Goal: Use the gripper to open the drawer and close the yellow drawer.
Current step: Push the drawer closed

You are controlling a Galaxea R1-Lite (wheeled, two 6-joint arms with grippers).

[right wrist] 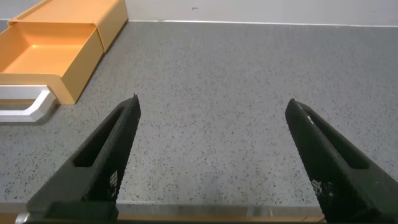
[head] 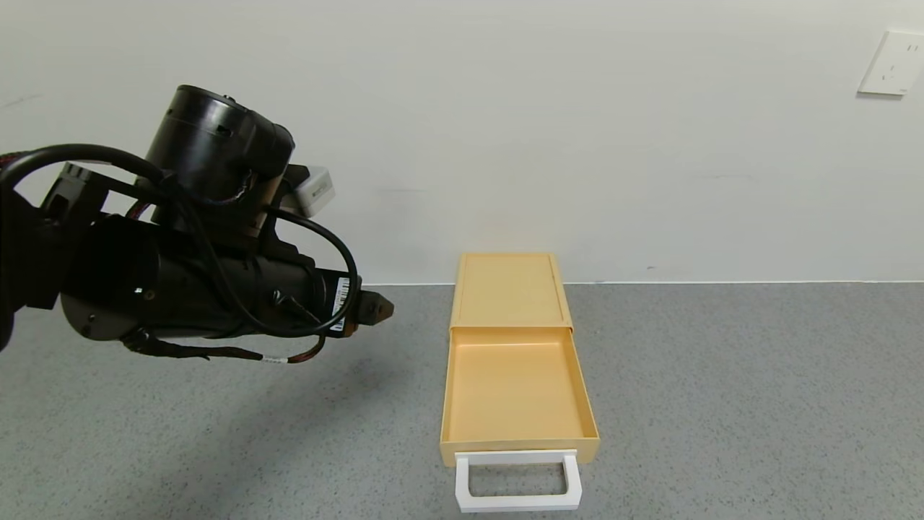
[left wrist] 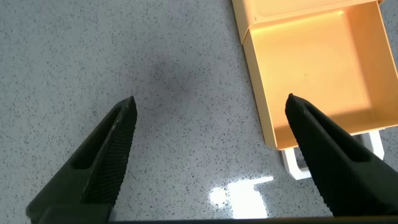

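Observation:
The pale-yellow drawer box [head: 510, 289] stands on the grey table by the back wall. Its drawer [head: 514, 390] is pulled out toward me and is empty inside. The white loop handle [head: 517, 480] sticks out at the front. My left gripper [head: 375, 309] hangs above the table to the left of the drawer, apart from it, open and empty. In the left wrist view the gripper [left wrist: 211, 109] points at bare table with the drawer [left wrist: 317, 62] and handle [left wrist: 297, 167] beside it. My right gripper [right wrist: 211, 107] is open and empty over bare table; the drawer [right wrist: 53, 53] lies off to one side.
A white wall runs along the table's back edge, with a white wall socket [head: 893, 63] at the upper right. Grey speckled table [head: 722, 397] stretches on both sides of the drawer box.

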